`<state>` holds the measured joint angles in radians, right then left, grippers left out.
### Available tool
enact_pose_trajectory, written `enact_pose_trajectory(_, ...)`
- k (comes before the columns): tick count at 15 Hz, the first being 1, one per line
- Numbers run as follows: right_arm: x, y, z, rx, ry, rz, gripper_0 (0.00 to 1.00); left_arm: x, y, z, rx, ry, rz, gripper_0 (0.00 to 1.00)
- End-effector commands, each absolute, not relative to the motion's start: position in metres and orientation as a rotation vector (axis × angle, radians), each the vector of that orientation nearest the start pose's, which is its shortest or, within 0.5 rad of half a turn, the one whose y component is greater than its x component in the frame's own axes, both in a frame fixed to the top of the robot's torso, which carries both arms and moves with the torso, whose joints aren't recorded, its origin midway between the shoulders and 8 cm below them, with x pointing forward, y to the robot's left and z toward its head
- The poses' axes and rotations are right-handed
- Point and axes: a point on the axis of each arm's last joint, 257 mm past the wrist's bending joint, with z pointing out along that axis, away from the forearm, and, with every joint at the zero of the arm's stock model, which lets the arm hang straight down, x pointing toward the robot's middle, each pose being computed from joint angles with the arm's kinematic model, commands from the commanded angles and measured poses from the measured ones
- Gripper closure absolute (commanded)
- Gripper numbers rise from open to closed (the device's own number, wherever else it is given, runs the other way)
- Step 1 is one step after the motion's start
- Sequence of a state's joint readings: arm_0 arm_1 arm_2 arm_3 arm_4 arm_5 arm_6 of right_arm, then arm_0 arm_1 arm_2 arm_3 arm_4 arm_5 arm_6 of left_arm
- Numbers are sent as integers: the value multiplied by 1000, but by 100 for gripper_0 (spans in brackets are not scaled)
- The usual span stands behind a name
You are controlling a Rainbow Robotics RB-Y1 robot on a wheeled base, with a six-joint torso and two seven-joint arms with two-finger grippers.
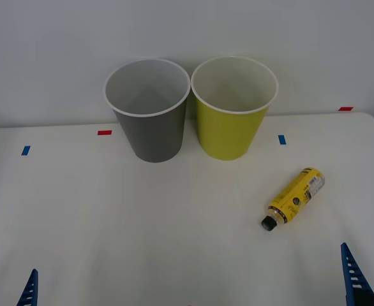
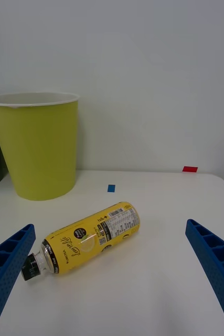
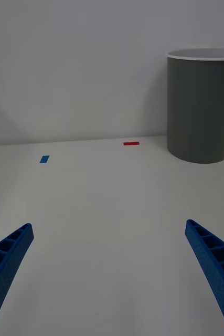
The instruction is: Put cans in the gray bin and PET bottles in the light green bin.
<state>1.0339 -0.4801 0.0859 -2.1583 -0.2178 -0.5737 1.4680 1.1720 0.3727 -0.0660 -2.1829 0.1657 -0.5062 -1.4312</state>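
One bottle [image 1: 295,198] lies on its side on the table [image 1: 142,223], right of centre, well apart from both bins, cap toward me. I judge rolling the main risk: it is round, and an off-centre pinch could squirt it away from the right gripper [image 2: 112,273], which sits well above the table and near it with fingers wide apart and nothing held. It is slim, yellow-labelled, black-capped, with a white printed patch near its base. A second risk is the wrong bin: the green bin [image 1: 233,108] and gray bin [image 1: 150,111] stand side by side, touching or nearly so. The left gripper [image 3: 109,273] waits wide, empty.
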Motion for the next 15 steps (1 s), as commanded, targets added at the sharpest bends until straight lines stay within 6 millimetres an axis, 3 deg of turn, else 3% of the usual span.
enact_pose_trajectory(1, 250, -305, -185, -86, 1478, 24, 0, 214, 322, -217, -26, 1620, 52, 0)
enact_pose_trajectory(15, 250, -305, -185, -86, 1478, 24, 0, 214, 322, -217, -26, 1620, 52, 0)
